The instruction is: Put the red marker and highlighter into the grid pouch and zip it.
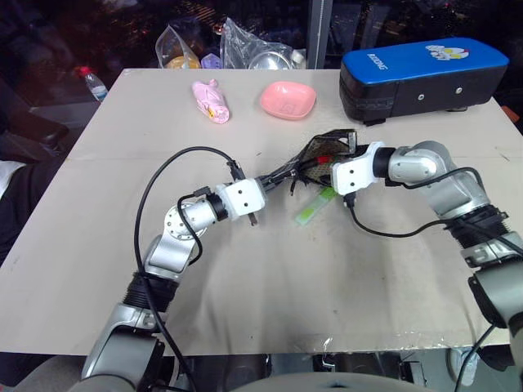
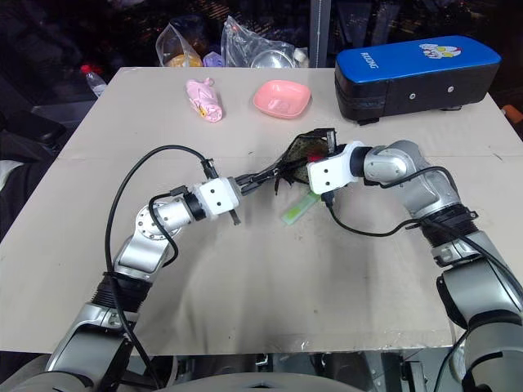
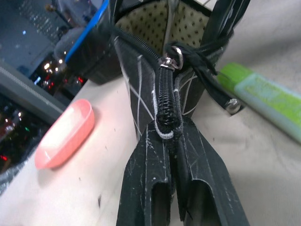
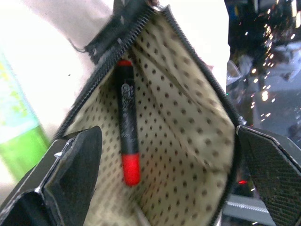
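The bench [image 1: 98,245] carries everything here, and the grid pouch [image 1: 320,153] near its middle serves as the landmark. Behind the pouch, toward the bench's far right corner, sits a big blue-topped black case [image 1: 421,73]; behind it to the left lie a pink dish [image 1: 288,100] and a pink wrapped packet [image 1: 211,101]. The pouch itself stands with its mouth gaping, dotted tan lining showing. The left claw [image 3: 173,141] is clamped tight on the pouch's zipper end, holding that corner up. The right claw [image 4: 164,155] stands spread wide at the pouch's open mouth, gripping nothing. The highlighter [image 1: 315,207] lies on the bench just beside the pouch, outside it. The red marker [image 4: 127,122] lies inside the pouch against the lining.
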`<state>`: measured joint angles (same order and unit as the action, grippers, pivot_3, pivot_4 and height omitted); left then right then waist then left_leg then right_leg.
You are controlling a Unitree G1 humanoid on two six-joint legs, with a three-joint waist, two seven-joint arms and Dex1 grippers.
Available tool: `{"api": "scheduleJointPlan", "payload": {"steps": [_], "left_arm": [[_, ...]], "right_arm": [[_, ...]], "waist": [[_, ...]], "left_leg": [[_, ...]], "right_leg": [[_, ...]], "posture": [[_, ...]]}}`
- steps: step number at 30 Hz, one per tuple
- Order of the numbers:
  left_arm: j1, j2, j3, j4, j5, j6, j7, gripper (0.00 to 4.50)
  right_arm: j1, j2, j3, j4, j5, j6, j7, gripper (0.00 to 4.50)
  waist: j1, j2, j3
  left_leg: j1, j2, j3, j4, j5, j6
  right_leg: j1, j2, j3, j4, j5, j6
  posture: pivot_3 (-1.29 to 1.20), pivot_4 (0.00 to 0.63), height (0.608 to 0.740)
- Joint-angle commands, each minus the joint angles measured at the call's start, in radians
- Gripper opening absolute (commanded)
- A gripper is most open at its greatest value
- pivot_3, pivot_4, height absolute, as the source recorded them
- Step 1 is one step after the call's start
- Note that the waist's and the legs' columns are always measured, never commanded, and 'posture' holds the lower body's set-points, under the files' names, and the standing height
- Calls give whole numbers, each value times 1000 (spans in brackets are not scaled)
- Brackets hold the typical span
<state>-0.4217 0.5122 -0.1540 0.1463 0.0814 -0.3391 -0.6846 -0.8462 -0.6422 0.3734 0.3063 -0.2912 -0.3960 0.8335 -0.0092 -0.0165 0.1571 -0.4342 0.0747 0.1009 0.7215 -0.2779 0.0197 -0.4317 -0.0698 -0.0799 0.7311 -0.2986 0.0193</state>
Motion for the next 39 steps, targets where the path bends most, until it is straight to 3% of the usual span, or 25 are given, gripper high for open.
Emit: {"api": "scheduleJointPlan", "payload": {"steps": [1,8,11,15,29,36,39], "left_arm": [[-11,6,35,5,-22,-4,16,0],[-3,22,77,-4,-41,21,30,0],[6,30,88,-20,-42,32,35,0],[14,34,99,-39,-39,44,41,0],[82,45,124,-173,-14,130,99,0],[94,50,126,-188,-5,144,109,0],[93,49,121,-186,-4,143,110,0]], "right_arm": [[4,2,-101,-115,162,156,75,4437],[81,-23,-179,-287,526,577,338,4437],[102,-55,-160,-316,587,674,443,4437],[102,-61,-126,-278,586,702,518,4437],[-208,207,22,575,294,288,595,4437],[-260,226,42,723,203,271,645,4437],[-264,227,28,729,193,273,648,3156]], "waist": [[0,0,0],[0,0,0],[1,0,0],[1,0,0],[0,1,0],[-1,1,1],[-2,1,1]], "left_leg": [[0,0,0,0,0,0],[0,0,-5,0,0,0],[0,0,-6,0,0,0],[0,-1,-6,0,0,1],[0,0,-3,0,0,0],[0,0,-2,0,0,0],[0,0,-2,0,0,0]], "right_leg": [[0,0,0,0,0,0],[0,0,-1,0,0,0],[1,0,-1,0,0,0],[1,0,-1,0,0,0],[0,0,-1,0,0,0],[0,0,-1,0,0,0],[0,-1,-1,0,0,0]], "posture": [[0,150,686],[0,150,686],[0,150,686],[0,150,686],[0,150,686],[0,150,686],[0,150,686]]}}
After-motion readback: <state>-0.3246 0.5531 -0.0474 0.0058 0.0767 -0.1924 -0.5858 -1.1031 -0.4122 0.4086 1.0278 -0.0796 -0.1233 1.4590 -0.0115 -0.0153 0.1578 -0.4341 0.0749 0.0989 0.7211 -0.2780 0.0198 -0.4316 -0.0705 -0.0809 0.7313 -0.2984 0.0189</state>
